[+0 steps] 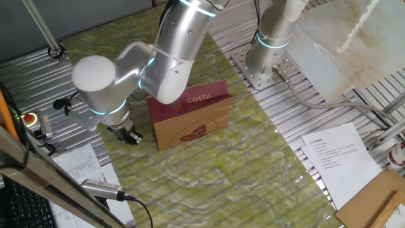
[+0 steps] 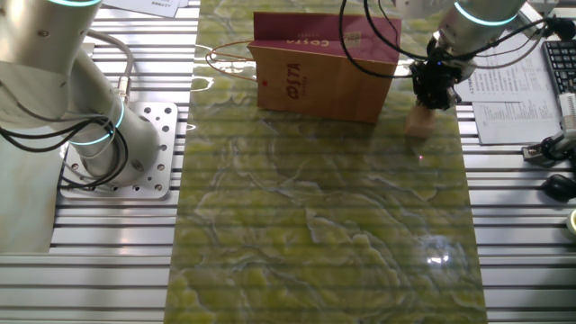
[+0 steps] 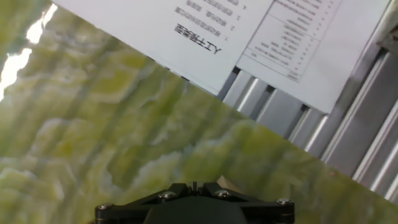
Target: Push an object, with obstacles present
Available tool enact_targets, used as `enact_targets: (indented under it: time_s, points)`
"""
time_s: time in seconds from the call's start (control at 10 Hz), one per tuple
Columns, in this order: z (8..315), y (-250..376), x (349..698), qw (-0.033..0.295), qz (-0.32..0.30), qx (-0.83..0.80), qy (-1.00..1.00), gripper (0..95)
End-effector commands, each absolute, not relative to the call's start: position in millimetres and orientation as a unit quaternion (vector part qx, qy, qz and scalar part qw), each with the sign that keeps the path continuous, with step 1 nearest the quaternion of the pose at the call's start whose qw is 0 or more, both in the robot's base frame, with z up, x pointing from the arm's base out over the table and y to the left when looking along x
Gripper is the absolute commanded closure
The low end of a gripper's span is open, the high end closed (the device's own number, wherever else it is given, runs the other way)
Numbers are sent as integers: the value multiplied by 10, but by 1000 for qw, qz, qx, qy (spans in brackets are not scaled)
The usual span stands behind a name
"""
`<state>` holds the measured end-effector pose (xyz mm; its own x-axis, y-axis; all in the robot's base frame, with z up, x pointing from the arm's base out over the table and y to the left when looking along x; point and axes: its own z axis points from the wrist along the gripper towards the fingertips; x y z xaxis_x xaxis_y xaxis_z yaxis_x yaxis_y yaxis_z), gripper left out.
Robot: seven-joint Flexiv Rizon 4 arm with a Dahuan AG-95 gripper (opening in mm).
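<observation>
A brown and maroon Costa paper bag (image 2: pixel 322 79) stands upright on the green marbled mat (image 2: pixel 315 225). Just right of it, the black gripper (image 2: pixel 433 90) hangs directly above the small wooden cube (image 2: pixel 417 122), apparently touching it. Its fingers are shut, but whether on the cube is unclear.

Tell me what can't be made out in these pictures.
- End effector: shut, but whether on the cube is unclear; dark and small in both fixed views, its fingers out of frame in the hand view.
- Wooden cube: hidden by the arm in one fixed view; only a corner shows in the hand view.
- Printed sheet: text too blurred.
</observation>
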<state>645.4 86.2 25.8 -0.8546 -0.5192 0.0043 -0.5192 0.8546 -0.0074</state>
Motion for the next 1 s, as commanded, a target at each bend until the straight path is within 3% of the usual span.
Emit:
enact_targets:
  time_s: [0.1, 1.0]
  points:
    - [270, 841, 6439, 1, 6, 272, -962, 950]
    - [361, 327, 6161, 1, 22, 301, -953, 950]
